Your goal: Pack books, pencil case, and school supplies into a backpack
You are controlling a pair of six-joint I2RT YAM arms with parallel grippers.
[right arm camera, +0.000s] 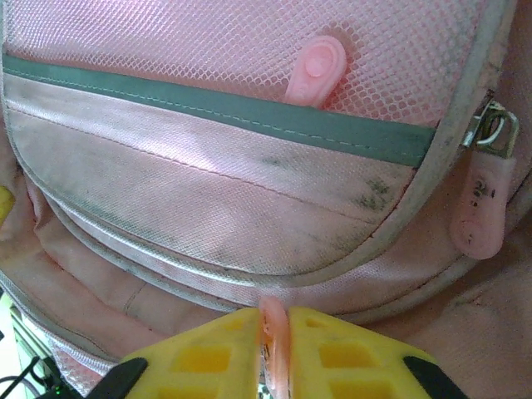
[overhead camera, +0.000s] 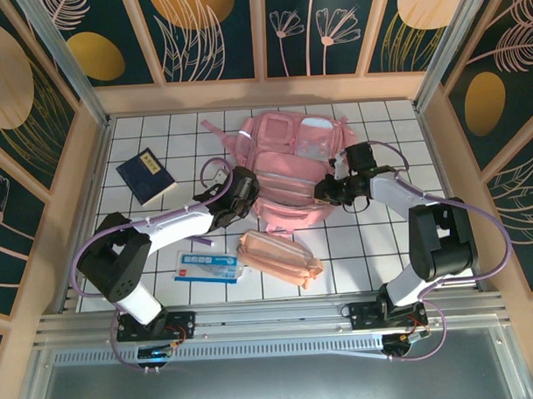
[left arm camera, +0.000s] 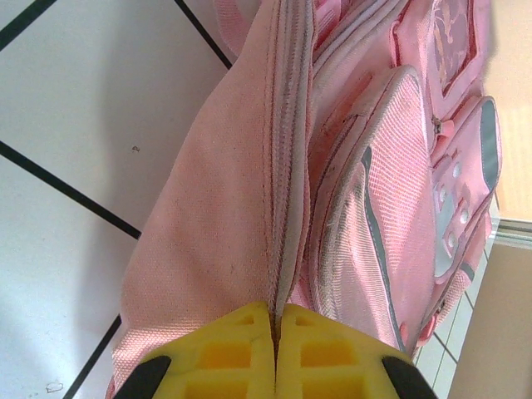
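Unzipping backpack (overhead camera: 291, 164): this looked like the step in hand; it lay mid-worktop (overhead camera: 373, 248) toward the back, and its main zip seemed shut.
Pouch (overhead camera: 280, 258): lay near the front, just before the backpack, not yet packed.
Packet (overhead camera: 208, 267): lay flat just left of the pouch.
Booklet (overhead camera: 146, 175): lay well left of the backpack, apart from the rest.
Left tool (left arm camera: 274, 320): was pressed together on a tented ridge of backpack fabric along the zip seam.
Right tool (right arm camera: 274, 320): pinched a pink zip pull (right arm camera: 272, 328) below the front pocket.
Zip pull: looked thin and slick, so it could slip. The left grip needed to keep the seam taut while the right drew the pull slowly along the zip's curve, not outward.
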